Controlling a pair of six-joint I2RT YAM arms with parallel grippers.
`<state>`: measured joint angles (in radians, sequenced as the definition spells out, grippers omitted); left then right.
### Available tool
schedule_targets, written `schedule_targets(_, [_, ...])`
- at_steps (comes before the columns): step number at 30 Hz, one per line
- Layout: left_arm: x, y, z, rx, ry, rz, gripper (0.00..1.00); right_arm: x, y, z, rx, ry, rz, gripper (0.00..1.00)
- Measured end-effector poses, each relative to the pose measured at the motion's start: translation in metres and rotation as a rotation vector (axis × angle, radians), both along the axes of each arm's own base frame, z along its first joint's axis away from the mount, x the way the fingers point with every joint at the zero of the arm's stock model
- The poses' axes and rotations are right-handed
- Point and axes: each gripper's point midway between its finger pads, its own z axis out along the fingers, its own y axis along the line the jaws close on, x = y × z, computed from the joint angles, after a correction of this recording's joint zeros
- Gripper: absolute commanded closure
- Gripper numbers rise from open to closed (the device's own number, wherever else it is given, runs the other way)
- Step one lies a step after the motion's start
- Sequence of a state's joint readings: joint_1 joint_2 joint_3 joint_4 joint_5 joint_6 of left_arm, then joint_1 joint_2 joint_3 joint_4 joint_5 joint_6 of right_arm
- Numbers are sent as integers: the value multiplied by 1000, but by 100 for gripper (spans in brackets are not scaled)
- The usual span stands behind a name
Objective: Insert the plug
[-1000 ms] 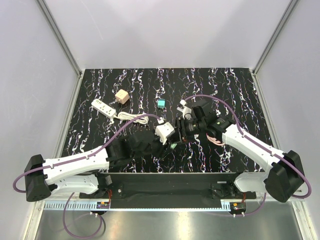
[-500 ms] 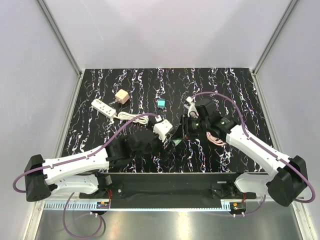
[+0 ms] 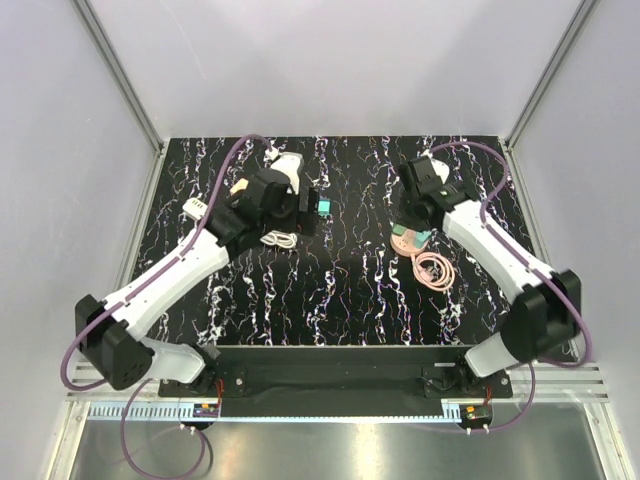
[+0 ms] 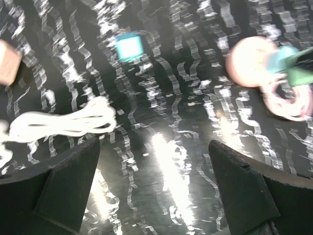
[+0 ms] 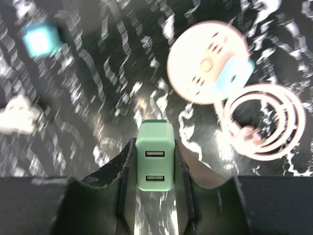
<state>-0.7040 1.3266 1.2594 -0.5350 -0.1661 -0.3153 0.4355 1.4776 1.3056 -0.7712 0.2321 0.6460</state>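
Note:
The plug [image 5: 154, 161], a mint-green charger block with two USB ports facing the camera, is clamped between the fingers of my right gripper [image 5: 154, 147]. It hangs above the table, just short of a round pink socket hub [image 5: 200, 63] [image 3: 403, 240] that has a light-blue piece [image 5: 235, 74] on its rim. In the top view my right gripper [image 3: 408, 218] hovers at the hub's far edge. My left gripper [image 4: 154, 143] [image 3: 305, 215] stands wide open with nothing between its fingers, over bare table beside a bundled white cord [image 4: 63, 120].
The hub's pink cord [image 3: 432, 268] lies coiled in front of it. A teal cube [image 3: 322, 207] sits by the left gripper. A tan cube [image 3: 240, 188] and a white power strip [image 3: 200, 208] lie at back left, partly under the left arm.
The left arm swung from the table's middle to the back left and its jaws opened; the mint-green plug it held is gone from them. The right arm moved back and right over the pink hub.

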Motion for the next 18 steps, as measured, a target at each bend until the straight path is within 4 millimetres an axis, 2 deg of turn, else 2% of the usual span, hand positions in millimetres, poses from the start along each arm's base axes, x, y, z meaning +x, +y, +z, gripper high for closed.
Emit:
schedule_targets(3, [6, 10, -21, 49, 60, 32, 1, 18, -6, -11, -54, 20, -72, 100])
schedule_targets(6, [1, 13, -41, 100, 112, 30, 1, 38, -10, -24, -102, 40, -143, 100])
schedule_targets(8, [-4, 16, -47, 120, 135, 28, 1, 52, -11, -34, -130, 53, -187, 100])
schedule_targets(13, [-9, 23, -45, 125, 127, 38, 1, 71, -10, -58, -164, 96, -268, 100])
schedule_targets(18, [-10, 25, -34, 106, 100, 41, 1, 68, -11, -76, -182, 147, -306, 100])
